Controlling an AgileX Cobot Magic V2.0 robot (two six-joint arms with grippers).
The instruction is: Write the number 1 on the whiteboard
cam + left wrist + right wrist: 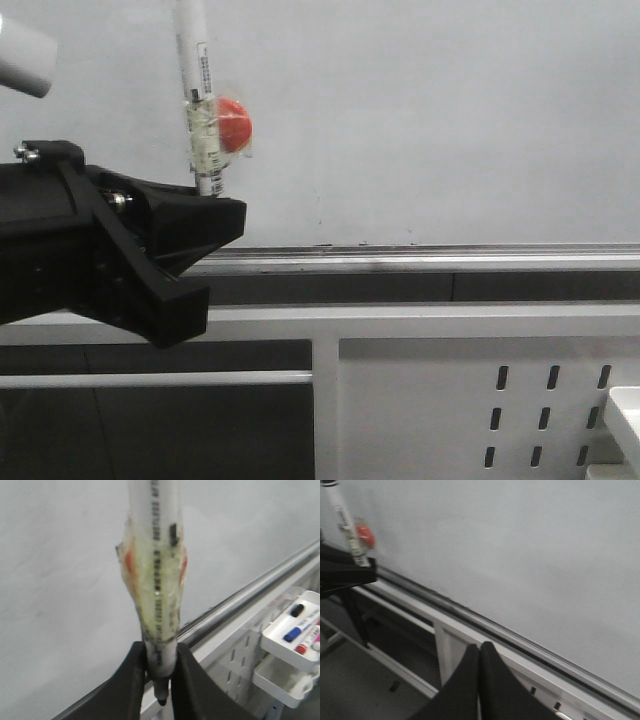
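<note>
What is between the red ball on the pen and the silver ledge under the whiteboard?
The pen's lower end and the black gripper holding it, as the front view shows. The red ball is taped to the marker held in the left tool, and the ledge runs below it.

The left gripper [160,672] is clamping a white marker [155,545] between its two black fingers [122,690]. Yellowed clear tape [152,595] is wrapping the marker just above the fingers, with red showing through at its sides. The marker's dark tip is poking out below the jaws. The whiteboard [60,580] is filling the background behind the marker, its silver ledge [260,585] running beside a white tray [292,640] holding coloured pens [300,630].
</note>
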